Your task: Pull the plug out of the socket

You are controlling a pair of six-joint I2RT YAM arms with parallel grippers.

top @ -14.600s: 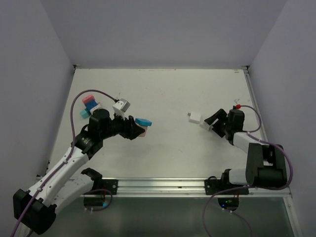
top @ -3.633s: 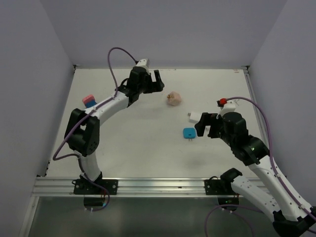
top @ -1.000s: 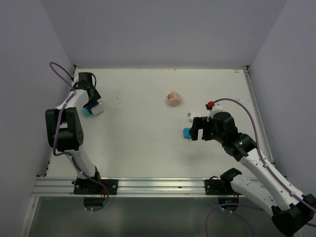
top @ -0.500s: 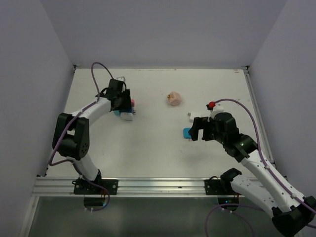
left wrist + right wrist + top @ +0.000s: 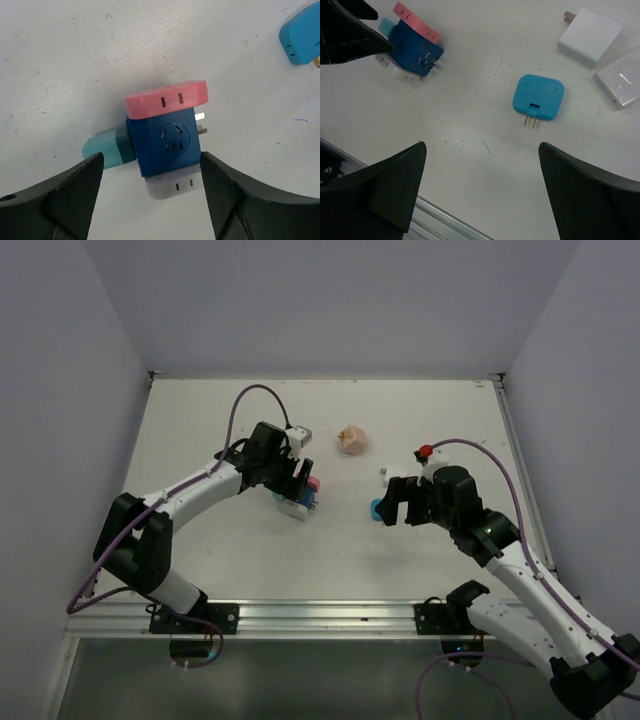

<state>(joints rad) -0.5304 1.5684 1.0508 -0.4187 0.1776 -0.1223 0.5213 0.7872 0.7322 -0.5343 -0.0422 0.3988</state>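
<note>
Blue at its core, the socket cube [image 5: 300, 496] sits in the overhead view directly under the left gripper [image 5: 296, 486]. The right gripper [image 5: 392, 502] hovers well apart from it, just beside a loose light-blue plug [image 5: 377, 508], so the left arm is plainly the nearer one. From the left wrist, the left gripper [image 5: 151, 156] is spread wide with the cube between its fingers, neither pad visibly touching it. A pink plug [image 5: 165, 97] caps the face farthest from the wrist and a white plug [image 5: 175, 187] the nearest. A teal plug [image 5: 102, 150] juts sideways toward one finger [image 5: 65, 200], its long axis along the closing line. From the right wrist, the right gripper [image 5: 482, 145] is wide open and empty. The cube lies ahead and far to its left, so this arm would likely have to cross over to take a plug while the left clamps the cube.
</note>
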